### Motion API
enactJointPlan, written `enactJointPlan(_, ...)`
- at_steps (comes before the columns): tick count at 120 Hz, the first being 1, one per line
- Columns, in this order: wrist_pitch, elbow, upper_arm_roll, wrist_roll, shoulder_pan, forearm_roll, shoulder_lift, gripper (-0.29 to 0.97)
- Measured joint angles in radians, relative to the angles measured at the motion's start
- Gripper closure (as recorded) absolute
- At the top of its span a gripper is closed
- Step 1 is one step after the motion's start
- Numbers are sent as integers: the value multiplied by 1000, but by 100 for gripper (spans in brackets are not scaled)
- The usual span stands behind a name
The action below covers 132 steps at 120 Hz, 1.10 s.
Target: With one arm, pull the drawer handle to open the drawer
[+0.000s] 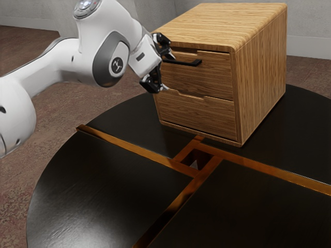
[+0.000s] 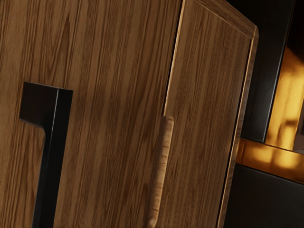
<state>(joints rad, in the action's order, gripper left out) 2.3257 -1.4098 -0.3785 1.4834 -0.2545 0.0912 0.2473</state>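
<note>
Two drawers sat in the front of a wooden cabinet (image 1: 258,77), one above the other. The cabinet stood on a round black table (image 1: 103,181) with shiny orange-brown strips (image 1: 248,165) running across it. The top drawer (image 1: 207,77) had a thin black handle (image 1: 186,62) lying sideways across its front. The bottom drawer (image 1: 201,111) had a small cut-out notch along its top edge.

A white robot arm (image 1: 77,57) reached in from the exterior view's left. Its black claw (image 1: 162,66) was right at the end of the handle nearest the arm. The claw was spread wide, with one finger above the handle and one finger below it. The handle's end sat in the gap between them, and the fingers were not pinching it.

The top drawer looked pushed in, about level with the bottom drawer's front.

From the hand's camera, the wood of both drawer fronts was very close. The black handle stood out from the top drawer's front, and the notch ran along the line between the drawers.
</note>
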Motion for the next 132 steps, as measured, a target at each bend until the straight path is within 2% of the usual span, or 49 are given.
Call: enactJointPlan(132, 0, 41, -11, 19, 1, 66, 46, 0)
